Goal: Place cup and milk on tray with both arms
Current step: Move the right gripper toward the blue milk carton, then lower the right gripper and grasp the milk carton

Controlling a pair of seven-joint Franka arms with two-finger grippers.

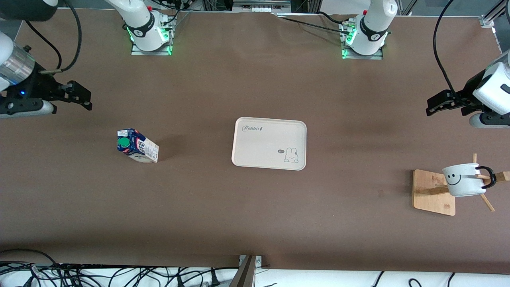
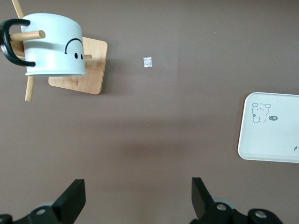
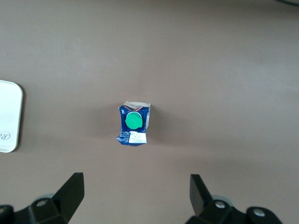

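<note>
The cream tray (image 1: 263, 137) with "Rabbit" lettering lies at the table's middle, with nothing on it. The milk carton (image 1: 137, 145) with a green cap stands toward the right arm's end. The white smiley cup (image 1: 464, 180) hangs by its black handle on a peg of a wooden stand toward the left arm's end. My left gripper (image 1: 433, 105) hangs open and empty over bare table beside the cup's stand. My right gripper (image 1: 84, 98) hangs open and empty over bare table by the milk. The left wrist view shows the cup (image 2: 53, 44) and tray (image 2: 273, 140). The right wrist view shows the milk (image 3: 133, 122) and tray edge (image 3: 9, 116).
The wooden stand's base (image 1: 432, 195) sits under the cup, with pegs sticking out around it; it also shows in the left wrist view (image 2: 84, 79). A small pale scrap (image 2: 148, 61) lies on the table between stand and tray. Cables (image 1: 119, 275) run along the table's front edge.
</note>
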